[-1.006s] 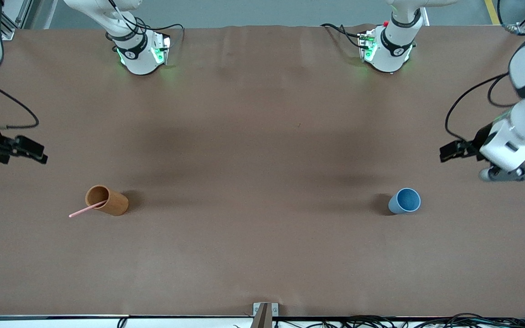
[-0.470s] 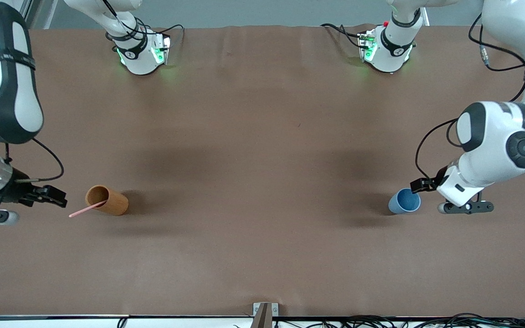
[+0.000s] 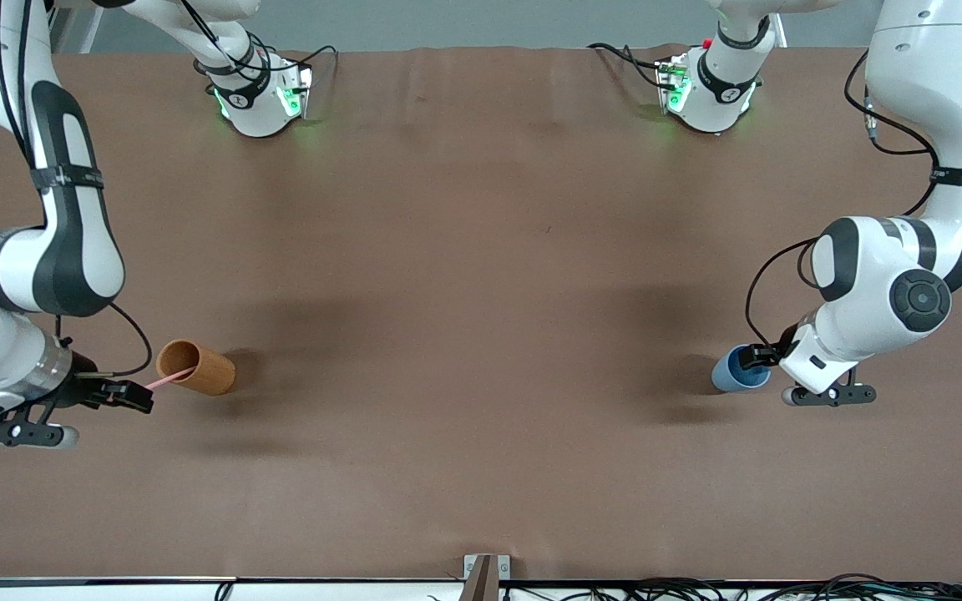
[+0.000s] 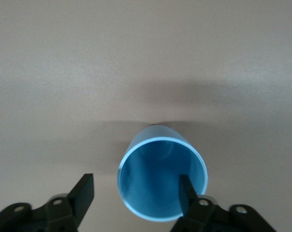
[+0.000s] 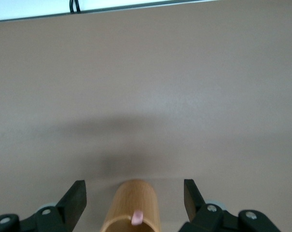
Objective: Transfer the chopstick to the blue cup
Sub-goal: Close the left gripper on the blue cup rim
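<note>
The pale pink chopstick point(image 3: 170, 378) stands in an orange-brown cup point(image 3: 197, 368) and leans out over its rim; its tip point(image 5: 137, 216) shows in the right wrist view. My right gripper point(image 3: 135, 396) is open beside that cup point(image 5: 134, 205), at the chopstick's upper end, touching nothing. The blue cup point(image 3: 731, 376) stands upright toward the left arm's end of the table. My left gripper point(image 3: 755, 357) is open at its rim. In the left wrist view, one finger point(image 4: 185, 192) is over the blue cup's point(image 4: 160, 183) mouth and the other finger point(image 4: 84, 192) is outside the wall.
Brown cloth covers the table point(image 3: 481, 275). Both arm bases point(image 3: 260, 96) stand along the edge farthest from the front camera. A small metal bracket point(image 3: 486, 568) sits at the near edge, with cables under it.
Both arms have swung in from the table's ends and come down: the right gripper to the chopstick's upper end, the left gripper to the blue cup's rim. The cups and chopstick have not moved.
</note>
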